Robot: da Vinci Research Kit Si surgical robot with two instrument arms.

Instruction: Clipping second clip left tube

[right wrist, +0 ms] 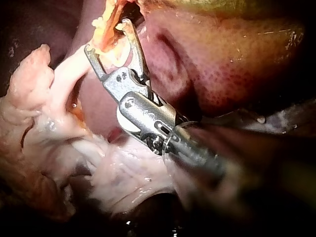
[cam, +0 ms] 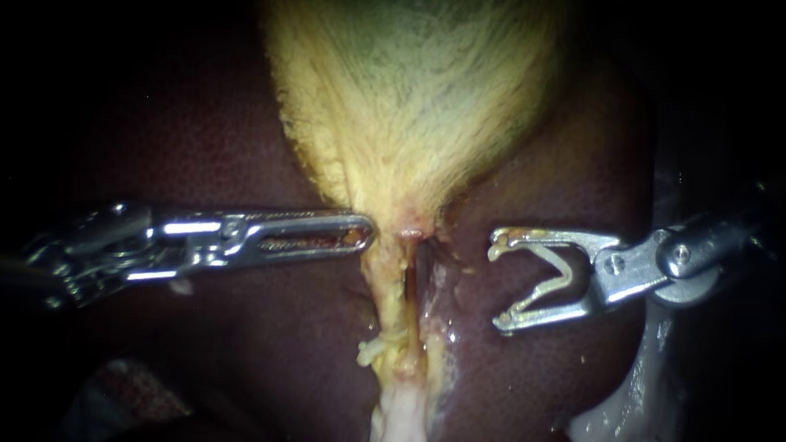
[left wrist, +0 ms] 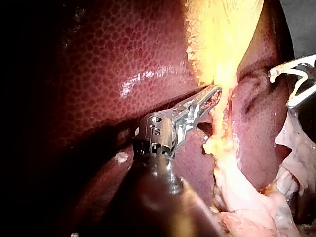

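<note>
**Clip loaded, not yet on the left tube**

From what I can see, the placing is all to come. The right instrument (cam: 498,282) has its jaws wide apart with a pale clip (cam: 550,278) seated between them. It is level with the tubes under the gallbladder (cam: 409,98) but clear of them. The left tube (cam: 386,299), the yellow strand running down from the gallbladder's neck, shows no clip I can be sure of. A pale lump (cam: 372,349) on its side could be fat.

The left instrument (cam: 363,234) has its jaws together, its tip at the tube's edge.

The left wrist view shows that tip touching the yellow strand. The right wrist view sets the open jaws over the strand, but depth is unreadable there. The endoscope and left wrist views show the gap. All three views show pale loose tissue (right wrist: 118,173) beneath the right instrument.
</note>
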